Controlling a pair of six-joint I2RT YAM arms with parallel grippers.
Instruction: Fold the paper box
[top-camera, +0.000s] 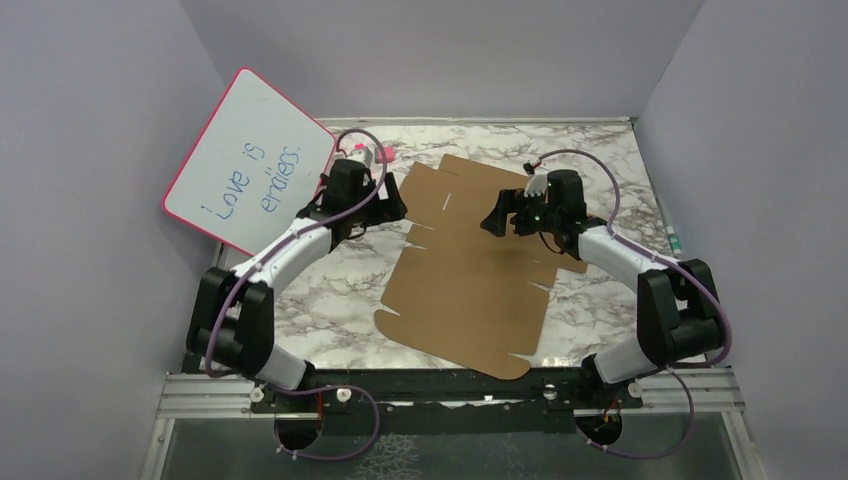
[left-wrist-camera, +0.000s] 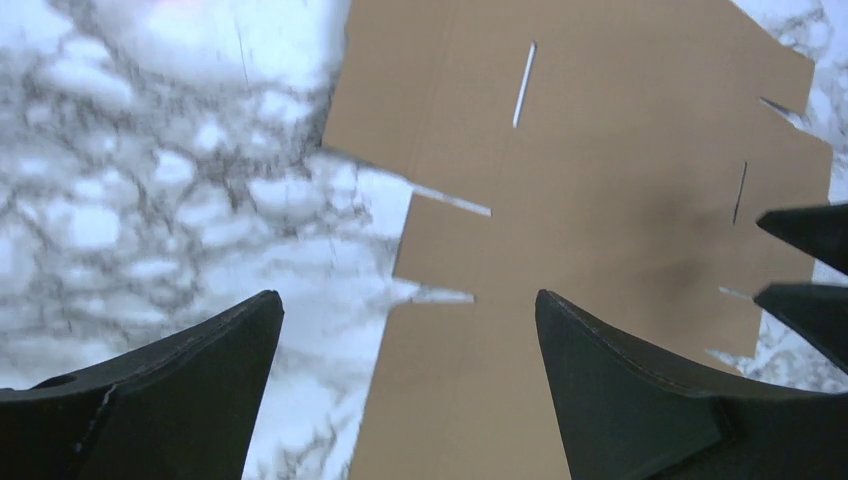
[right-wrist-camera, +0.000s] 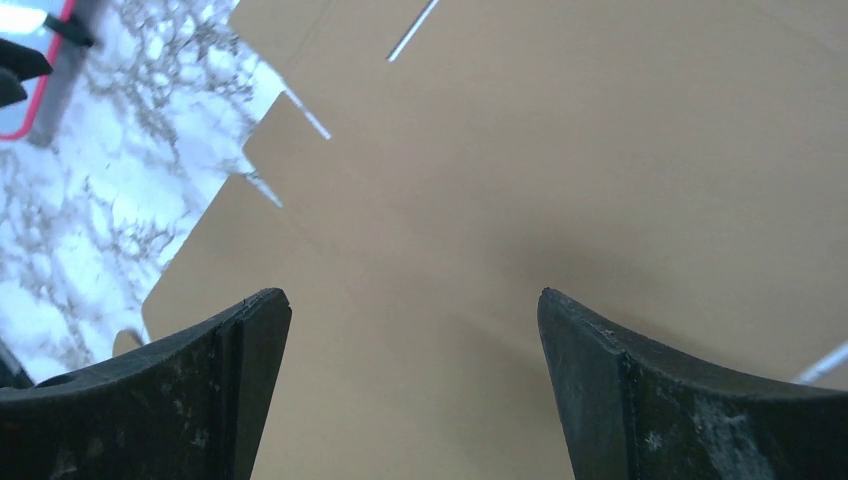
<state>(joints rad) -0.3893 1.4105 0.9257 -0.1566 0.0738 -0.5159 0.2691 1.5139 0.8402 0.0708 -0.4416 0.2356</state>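
The paper box (top-camera: 470, 270) is a flat brown cardboard blank with flaps and slots, lying unfolded on the marble table. It fills much of the left wrist view (left-wrist-camera: 600, 200) and the right wrist view (right-wrist-camera: 560, 170). My left gripper (top-camera: 392, 208) is open and empty, hovering over the blank's left edge (left-wrist-camera: 409, 296). My right gripper (top-camera: 493, 218) is open and empty, hovering above the blank's upper middle (right-wrist-camera: 414, 294). The right gripper's fingertips (left-wrist-camera: 810, 230) show at the right edge of the left wrist view.
A pink-framed whiteboard (top-camera: 250, 160) with blue writing leans against the left wall; its corner shows in the right wrist view (right-wrist-camera: 40, 100). A small white and pink item (top-camera: 372, 153) lies behind the left gripper. Grey walls enclose the marble table (top-camera: 330, 290).
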